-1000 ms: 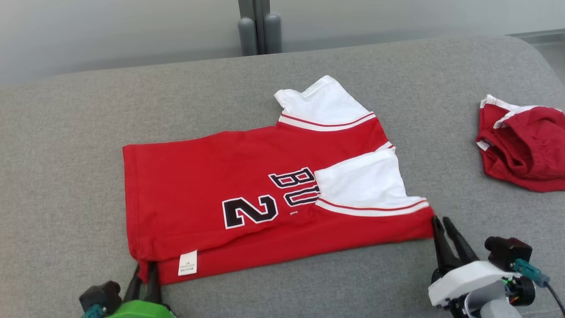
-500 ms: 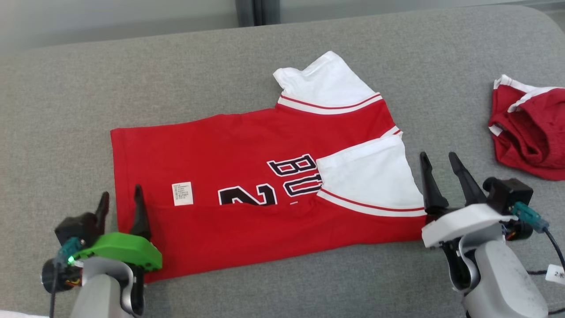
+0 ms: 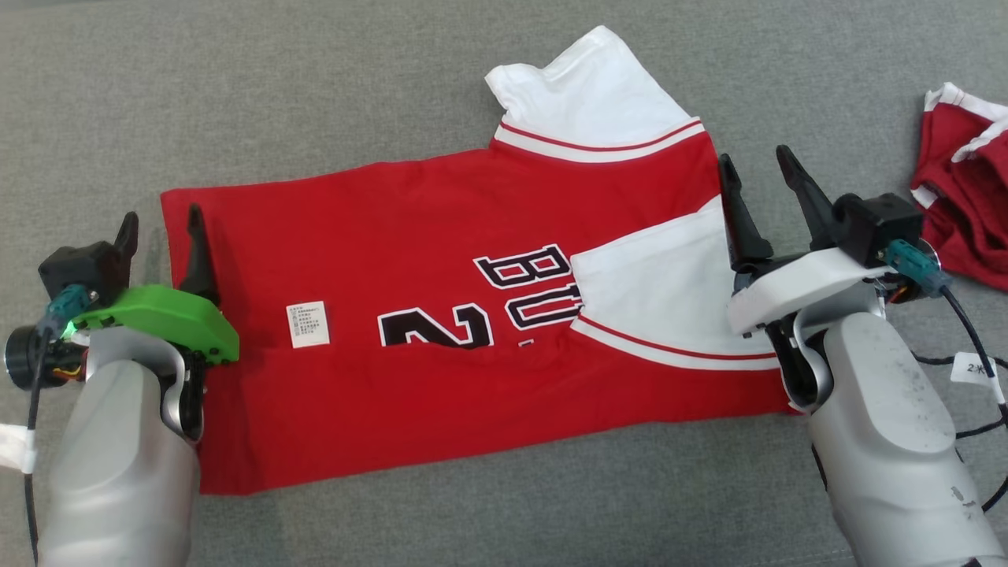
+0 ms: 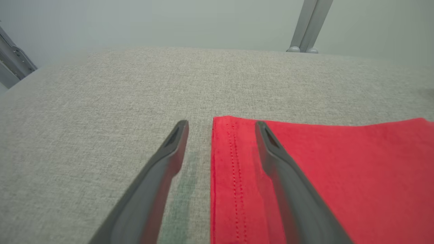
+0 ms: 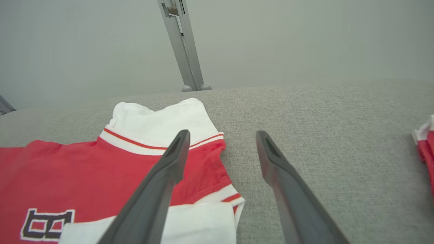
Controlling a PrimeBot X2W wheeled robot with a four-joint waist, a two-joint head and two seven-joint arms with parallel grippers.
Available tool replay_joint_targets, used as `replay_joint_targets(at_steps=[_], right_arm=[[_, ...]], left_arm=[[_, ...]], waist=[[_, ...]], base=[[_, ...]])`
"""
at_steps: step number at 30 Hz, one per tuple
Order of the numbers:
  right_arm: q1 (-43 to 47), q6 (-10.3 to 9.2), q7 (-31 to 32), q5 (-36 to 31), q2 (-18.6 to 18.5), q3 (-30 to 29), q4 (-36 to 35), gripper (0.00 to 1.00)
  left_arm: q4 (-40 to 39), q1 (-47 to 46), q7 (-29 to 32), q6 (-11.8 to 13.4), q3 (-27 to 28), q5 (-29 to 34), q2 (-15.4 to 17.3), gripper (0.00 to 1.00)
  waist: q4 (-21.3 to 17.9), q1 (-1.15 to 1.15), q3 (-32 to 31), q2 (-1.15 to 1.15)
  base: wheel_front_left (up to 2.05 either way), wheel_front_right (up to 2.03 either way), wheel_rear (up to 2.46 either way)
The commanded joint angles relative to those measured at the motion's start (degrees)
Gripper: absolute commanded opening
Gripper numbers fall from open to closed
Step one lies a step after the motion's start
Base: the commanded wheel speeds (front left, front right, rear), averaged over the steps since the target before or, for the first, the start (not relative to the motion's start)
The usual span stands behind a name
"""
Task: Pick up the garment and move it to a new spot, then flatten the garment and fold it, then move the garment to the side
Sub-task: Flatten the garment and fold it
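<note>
Jersey, likely limp and light, lies part-folded on the grey cushion; left gripper and right gripper hang empty, fingers spread, over its side edges, where corner pinches look best.

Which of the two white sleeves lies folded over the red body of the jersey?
The white sleeve beside the right claw, covering the black letters; the other sleeve sticks out onto the grey fabric cushion.

Soft even light, sharp focus
</note>
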Motion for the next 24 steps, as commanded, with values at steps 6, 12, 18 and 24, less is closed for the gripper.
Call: replay_joint_targets(at_steps=[6,12,18,24], right_arm=[[-5.4,-0.09,-0.1,-2.9,-0.2,1.3,4.2,1.00],[-11.4,-0.09,0.4,-6.3,-0.3,2.2,9.1,1.00],[-18.3,-0.09,2.4,-8.8,-1.0,2.3,14.2,1.00],[-26.1,-0.09,6.2,-10.2,-2.4,2.0,20.1,1.00]], left_arm=[[4.5,-5.1,0.0,-0.2,-3.6,-3.4,2.7,1.00],[6.1,-6.9,0.0,-0.2,-7.7,-6.2,3.0,0.00],[2.6,-8.3,0.0,-0.2,-10.8,-9.0,3.1,0.00],[-3.0,-8.9,0.0,-0.1,-13.0,-10.4,2.0,0.00]], waist=[[-0.1,0.00,3.0,0.00],[0.4,0.00,4.7,0.00],[2.8,0.00,6.4,0.00],[6.3,0.00,8.4,0.00]], base=[[0.00,0.00,0.00],[0.00,0.00,0.00],[0.00,0.00,0.00],[0.00,0.00,0.00]])
